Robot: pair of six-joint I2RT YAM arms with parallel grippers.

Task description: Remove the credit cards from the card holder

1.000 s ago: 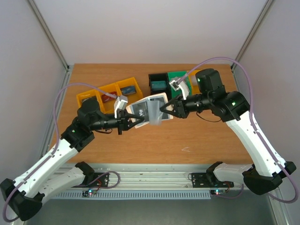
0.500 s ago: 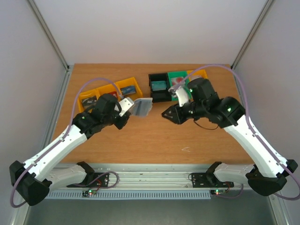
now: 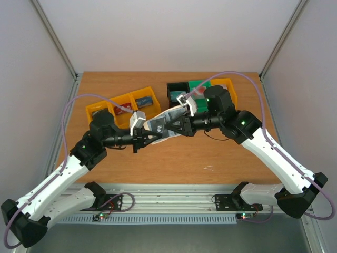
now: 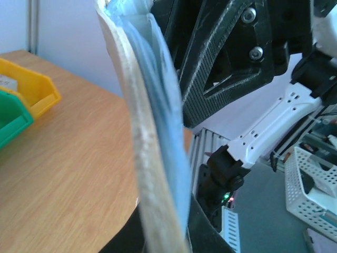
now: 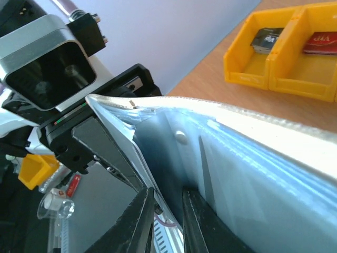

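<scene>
Card holder [image 5: 237, 158]: spread open | yellow bins [image 5: 247, 68]: dark card [image 5: 267, 38], red card [image 5: 322, 43]

One card holder [image 3: 162, 122]; four yellow bins [image 3: 142, 94]; one bright green bin [image 3: 199, 85]

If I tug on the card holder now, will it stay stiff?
Probably floppy: the card holder bows along its edge in the left claw. It seems light, held in mid-air by its edges. Its inside looks glossy, so it may slip.

The card holder [image 3: 164, 122] hangs between the left hand [image 3: 149, 138] and right hand [image 3: 172, 128], bins [image 3: 130, 97] behind it.
</scene>
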